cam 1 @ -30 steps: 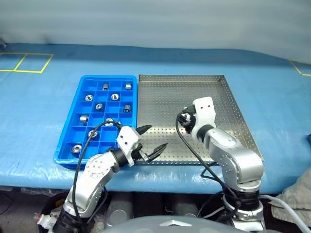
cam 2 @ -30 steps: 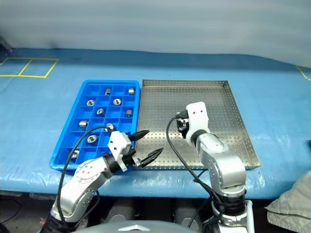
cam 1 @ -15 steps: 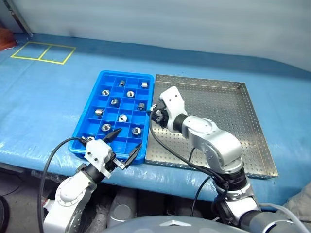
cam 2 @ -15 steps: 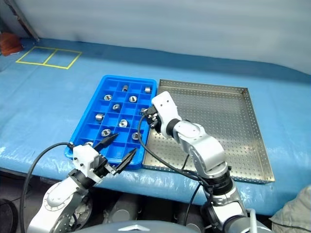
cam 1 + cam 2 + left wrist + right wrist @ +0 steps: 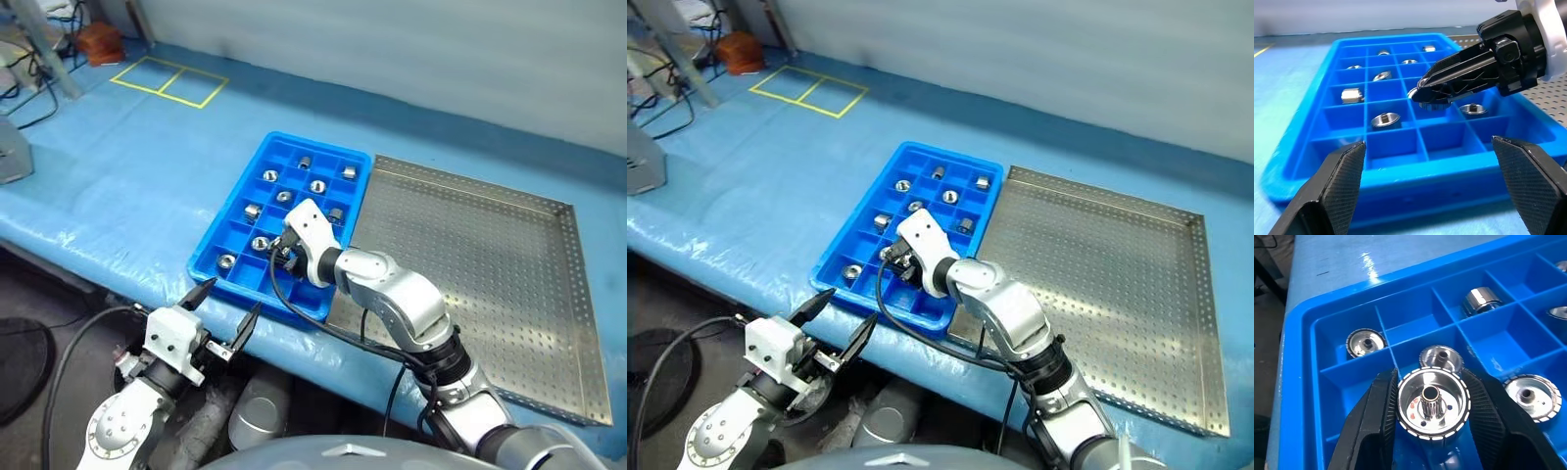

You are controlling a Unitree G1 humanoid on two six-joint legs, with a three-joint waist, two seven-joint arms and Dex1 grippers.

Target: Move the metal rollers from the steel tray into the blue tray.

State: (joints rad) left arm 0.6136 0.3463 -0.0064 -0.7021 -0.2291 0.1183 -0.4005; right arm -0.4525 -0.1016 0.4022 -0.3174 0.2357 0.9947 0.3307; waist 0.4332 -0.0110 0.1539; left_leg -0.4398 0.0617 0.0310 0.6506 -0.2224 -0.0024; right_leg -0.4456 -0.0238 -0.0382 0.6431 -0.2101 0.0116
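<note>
- Carrying a small shiny silver roller (image 5: 1433,404) clamped between its two black fingers, the right gripper (image 5: 284,257) hung over the bright blue plastic compartment tray (image 5: 239,208), above the cells near that tray's front edge; a second earlier it had been out over the perforated floor of the large silver-grey steel tray (image 5: 470,255), so the carry across was essentially done.
- The right jaws were closed narrow on the roller, which sat upright between the pads with its central hole facing the wrist camera (not yet let go).
- The left gripper (image 5: 222,311) had pulled back off the blue tray's front corner and sat in front of and below the tray's front edge, its jaws spread wide and holding nothing.
- Most of the shift in the head views came from the camera swinging toward the blue tray, not from the trays moving.
- The other metal rollers (image 5: 258,211) lay one to a cell in the blue tray, from its far row to its front row, with several cells bare.
- The steel tray, touching the blue tray's right side, showed no roller on what could be seen of its floor, so this looked like the last piece to place.
- What remained, as I judged it, was lowering into a free front cell and opening.
</note>
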